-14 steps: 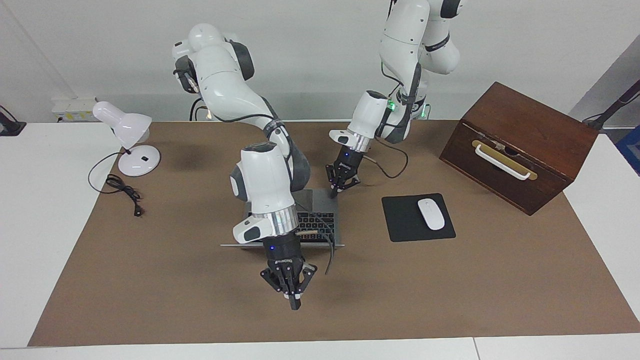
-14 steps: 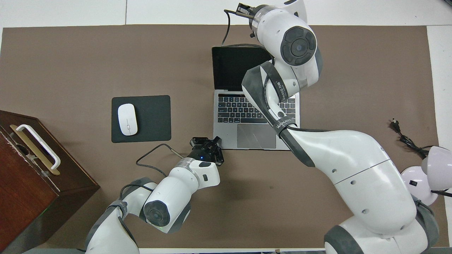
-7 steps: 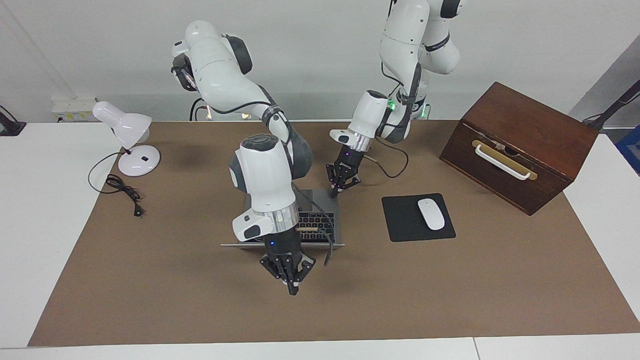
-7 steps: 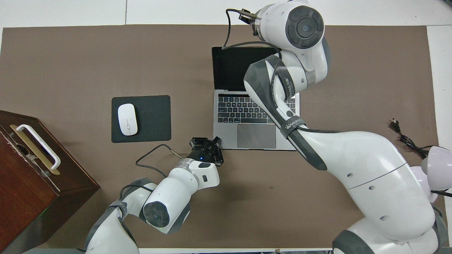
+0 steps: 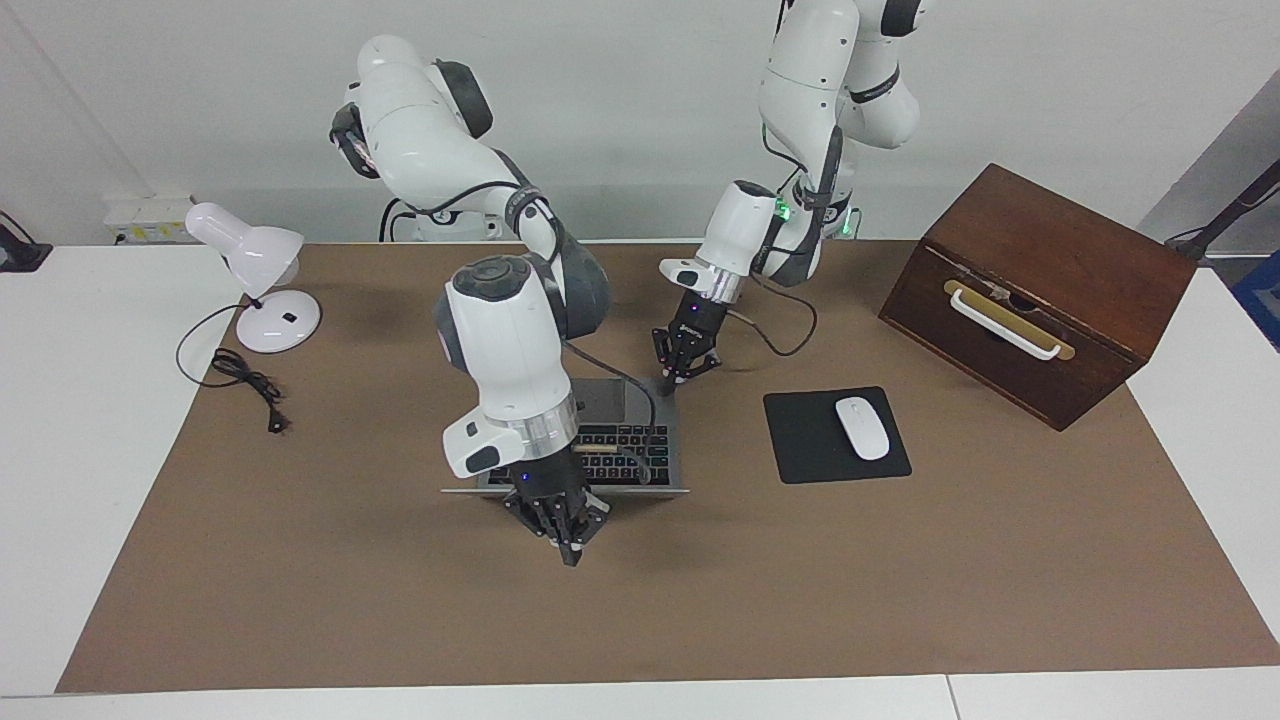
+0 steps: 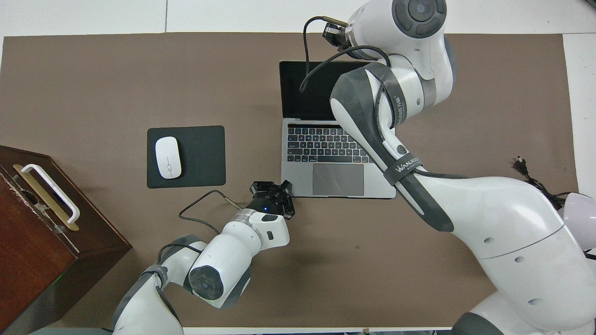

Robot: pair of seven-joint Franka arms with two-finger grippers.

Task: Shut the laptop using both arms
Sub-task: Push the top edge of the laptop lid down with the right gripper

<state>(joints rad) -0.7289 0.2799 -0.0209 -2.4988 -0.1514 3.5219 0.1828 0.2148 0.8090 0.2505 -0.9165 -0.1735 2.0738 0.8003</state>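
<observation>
Laptop (image 6: 337, 172), slim matte silver-grey with black keys, lies open mid-mat, its dark screen tilted back away from the robots. Left gripper (image 5: 668, 383), fingertips shut, rests at its trackpad-side corner. Right gripper (image 5: 570, 553), shut too, hangs over the mat just outside the lid's top edge.

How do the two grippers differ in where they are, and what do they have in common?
The left gripper is at the corner of the laptop base nearest the robots, by the trackpad. The right gripper hangs past the raised lid's top edge, over the brown mat. The left arm is folded short; the right arm reaches over the laptop. Both grippers are shut, point down and hold nothing.
</observation>
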